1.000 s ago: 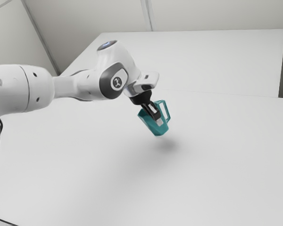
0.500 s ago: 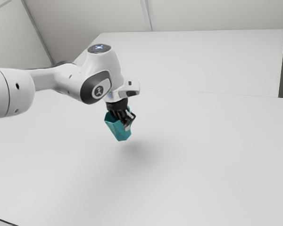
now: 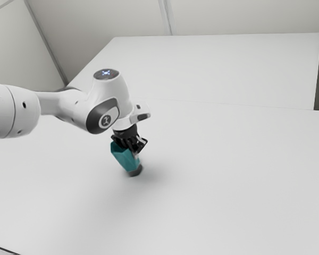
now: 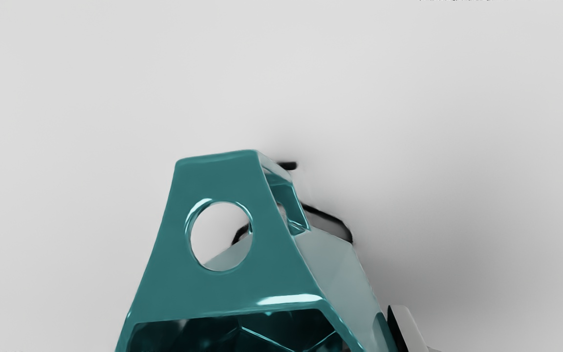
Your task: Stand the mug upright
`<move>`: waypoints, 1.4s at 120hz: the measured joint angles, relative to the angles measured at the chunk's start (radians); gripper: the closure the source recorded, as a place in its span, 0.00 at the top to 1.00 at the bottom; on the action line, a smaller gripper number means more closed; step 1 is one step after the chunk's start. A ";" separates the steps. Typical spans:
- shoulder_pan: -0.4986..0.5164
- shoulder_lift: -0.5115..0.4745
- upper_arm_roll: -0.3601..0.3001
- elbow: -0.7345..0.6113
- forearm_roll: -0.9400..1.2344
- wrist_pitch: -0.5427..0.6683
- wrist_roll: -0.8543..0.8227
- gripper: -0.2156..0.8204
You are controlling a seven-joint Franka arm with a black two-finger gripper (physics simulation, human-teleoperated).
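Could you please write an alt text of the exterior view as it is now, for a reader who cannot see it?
A black hand holds a teal mug tilted, its opening up toward the exterior view's left and its base low at a white table; whether it touches is unclear. The white arm enters from that same side.

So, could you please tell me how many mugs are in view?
1: the teal mug, held tilted in the gripper. I can't rule out another hidden behind the arm.
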 joint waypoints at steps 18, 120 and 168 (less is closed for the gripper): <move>0.000 0.019 0.000 -0.003 0.002 0.026 -0.040 0.04; 0.013 -0.104 -0.012 0.037 -0.020 -0.059 -0.115 0.71; -0.023 -0.059 -0.013 0.601 -0.044 -0.525 -0.100 0.78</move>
